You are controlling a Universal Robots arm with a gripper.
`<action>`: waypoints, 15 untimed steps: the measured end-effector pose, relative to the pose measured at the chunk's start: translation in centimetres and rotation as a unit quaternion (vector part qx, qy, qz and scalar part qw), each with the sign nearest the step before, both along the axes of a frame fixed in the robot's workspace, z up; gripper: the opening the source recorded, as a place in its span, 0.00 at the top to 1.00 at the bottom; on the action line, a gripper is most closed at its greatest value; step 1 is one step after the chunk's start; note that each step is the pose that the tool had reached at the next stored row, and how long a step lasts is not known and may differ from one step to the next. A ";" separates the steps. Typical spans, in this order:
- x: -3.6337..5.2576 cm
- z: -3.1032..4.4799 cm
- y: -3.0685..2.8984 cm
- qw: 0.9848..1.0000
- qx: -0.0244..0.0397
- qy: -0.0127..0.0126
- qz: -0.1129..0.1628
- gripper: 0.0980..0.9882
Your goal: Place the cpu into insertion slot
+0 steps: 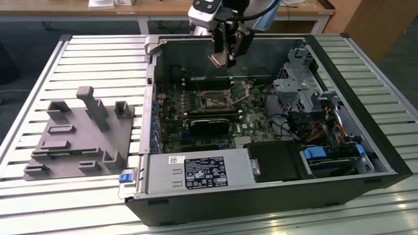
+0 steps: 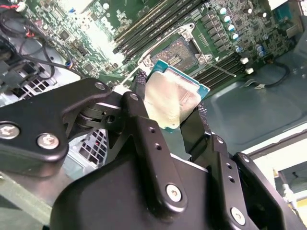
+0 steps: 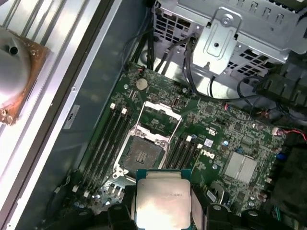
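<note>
End effector [image 2: 169, 108], I observe, is clamped on the cpu [image 2: 175, 93], holding it by two edges over the open computer case [image 1: 274, 208], above and apart from the insertion slot [image 3: 142, 155].

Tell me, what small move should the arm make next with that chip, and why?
I'd guess a slow descent toward the insertion slot. The tool grips the cpu by its edges, well above the motherboard, and the slot lies open and empty below it.
</note>
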State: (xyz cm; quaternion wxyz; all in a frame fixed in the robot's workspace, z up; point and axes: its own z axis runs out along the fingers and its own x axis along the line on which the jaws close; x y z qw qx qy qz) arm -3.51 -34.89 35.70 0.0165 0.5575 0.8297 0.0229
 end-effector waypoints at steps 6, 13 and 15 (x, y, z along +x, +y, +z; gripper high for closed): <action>0.00 -0.03 0.00 0.999 -0.001 0.000 -0.036 0.50; 0.00 -0.05 0.00 0.997 -0.002 0.000 -0.076 0.50; 0.00 -0.06 0.00 0.996 -0.003 0.000 -0.088 0.50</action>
